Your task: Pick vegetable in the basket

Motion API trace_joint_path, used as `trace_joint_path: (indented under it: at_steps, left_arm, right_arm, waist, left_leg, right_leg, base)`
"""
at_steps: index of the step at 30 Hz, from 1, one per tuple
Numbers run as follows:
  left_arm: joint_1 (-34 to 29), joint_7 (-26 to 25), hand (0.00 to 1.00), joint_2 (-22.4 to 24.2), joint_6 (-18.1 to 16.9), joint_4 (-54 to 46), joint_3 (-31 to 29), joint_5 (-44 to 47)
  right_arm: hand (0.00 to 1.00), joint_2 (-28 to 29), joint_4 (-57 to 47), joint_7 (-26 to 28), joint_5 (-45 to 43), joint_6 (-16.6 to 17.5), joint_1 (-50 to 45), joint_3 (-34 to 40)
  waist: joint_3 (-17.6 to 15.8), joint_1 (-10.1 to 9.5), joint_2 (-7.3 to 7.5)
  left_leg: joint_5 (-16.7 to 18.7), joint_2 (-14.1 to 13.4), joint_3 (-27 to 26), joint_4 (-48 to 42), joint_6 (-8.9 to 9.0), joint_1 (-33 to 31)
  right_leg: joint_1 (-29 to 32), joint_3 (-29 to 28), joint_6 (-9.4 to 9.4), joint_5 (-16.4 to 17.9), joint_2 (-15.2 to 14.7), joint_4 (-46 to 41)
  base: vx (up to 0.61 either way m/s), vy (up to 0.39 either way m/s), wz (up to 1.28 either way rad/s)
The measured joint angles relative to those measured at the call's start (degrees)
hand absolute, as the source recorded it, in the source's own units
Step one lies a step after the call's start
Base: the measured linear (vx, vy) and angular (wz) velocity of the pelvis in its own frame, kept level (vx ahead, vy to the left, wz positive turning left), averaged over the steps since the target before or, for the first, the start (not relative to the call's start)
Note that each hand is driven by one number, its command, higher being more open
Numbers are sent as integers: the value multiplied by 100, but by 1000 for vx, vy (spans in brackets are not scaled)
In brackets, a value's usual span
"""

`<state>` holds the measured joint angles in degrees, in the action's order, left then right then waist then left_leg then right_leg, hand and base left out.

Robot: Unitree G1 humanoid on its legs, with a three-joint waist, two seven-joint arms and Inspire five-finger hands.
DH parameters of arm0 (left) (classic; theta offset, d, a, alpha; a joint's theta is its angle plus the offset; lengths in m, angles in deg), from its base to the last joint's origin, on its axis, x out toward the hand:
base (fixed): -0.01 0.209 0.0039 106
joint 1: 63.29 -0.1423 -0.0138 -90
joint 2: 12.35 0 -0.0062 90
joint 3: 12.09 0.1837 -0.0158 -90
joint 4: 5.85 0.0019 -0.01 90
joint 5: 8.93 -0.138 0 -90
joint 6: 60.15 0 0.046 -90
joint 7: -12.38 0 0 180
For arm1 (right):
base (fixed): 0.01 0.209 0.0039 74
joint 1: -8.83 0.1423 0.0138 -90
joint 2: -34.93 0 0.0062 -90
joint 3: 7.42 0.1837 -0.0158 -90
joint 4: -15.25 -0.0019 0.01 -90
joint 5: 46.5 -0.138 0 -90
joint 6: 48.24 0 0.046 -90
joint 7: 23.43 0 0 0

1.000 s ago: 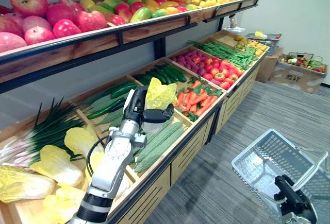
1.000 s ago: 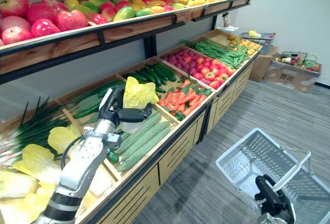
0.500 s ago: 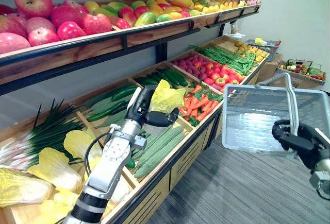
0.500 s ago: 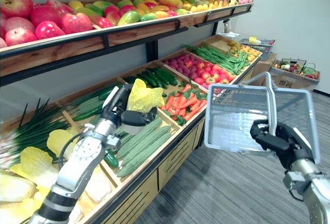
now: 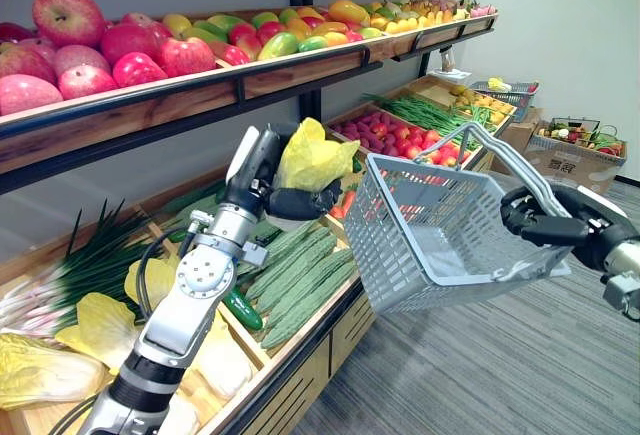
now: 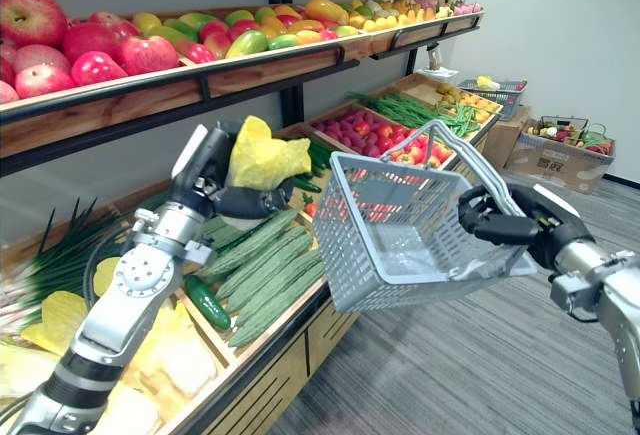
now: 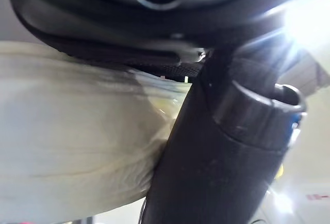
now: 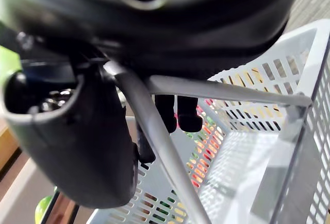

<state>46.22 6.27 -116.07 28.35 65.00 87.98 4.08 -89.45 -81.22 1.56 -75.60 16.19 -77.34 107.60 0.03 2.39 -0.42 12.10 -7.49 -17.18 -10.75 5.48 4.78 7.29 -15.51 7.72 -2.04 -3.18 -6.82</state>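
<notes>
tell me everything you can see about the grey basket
The basket is light grey plastic with slotted lattice walls and a more solid floor, plus a thin grey metal handle. It hangs tilted in the air in front of the vegetable shelf, touching nothing but the right hand, whose fingers curl round the handle. Nothing shows inside; red vegetables show through the mesh. The cabbage in the left hand is beside its rim, not in it.

Pale yellow cabbage, grey slotted basket, red apples, green gourds
</notes>
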Motion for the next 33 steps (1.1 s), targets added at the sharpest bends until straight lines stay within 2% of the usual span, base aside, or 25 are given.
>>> trace_joint_path:
  at_steps: [4,7,13,19,29,33]
  left_arm:
    - [157,-60,0,-29,-208,-164,8,-268]
    - [407,-165,0,-135,-448,-242,160,-918]
    - [671,-241,0,-413,-585,-428,681,-1462]
    - [1110,-241,0,-525,-618,-432,1338,-1983]
    - [1174,-198,0,-628,-589,-395,2064,-2304]
    - [1353,-73,0,-633,-546,-64,2344,-2493]
  right_arm:
    - [0,-171,6,3,41,-135,237,-390]
    - [0,-185,5,155,41,-331,340,-687]
    - [0,-182,0,377,200,-451,580,-1276]
    - [0,-169,-134,376,187,-473,693,-1529]
    - [0,-149,-620,131,51,-472,903,-1630]
    - [0,-148,-936,115,-74,-470,906,-1640]
  waist:
    - [131,3,30]
    - [148,-3,43]
    - [183,44,39]
    - [194,70,27]
    - [201,169,16]
    - [209,236,4]
  left_leg:
    - [-54,29,21,83,-11,13]
    - [-79,56,14,103,-24,4]
    - [-105,80,-64,147,-30,9]
    - [-105,84,-107,150,-31,14]
    - [-96,78,-359,157,-20,83]
    - [-78,71,-461,158,-1,118]
  right_leg:
    - [-1,18,5,-8,-21,25]
    - [-42,7,15,-112,-62,181]
    - [-41,-61,29,-205,-79,297]
    - [-41,-101,33,-239,-76,335]
    - [-21,-350,42,-345,-20,429]
    - [-9,-450,42,-352,10,425]
  base:
    - [-12,15,3]
    - [-46,39,-1]
    - [-16,26,-6]
    - [-6,18,-3]
    - [-10,21,-13]
    - [-5,22,-13]
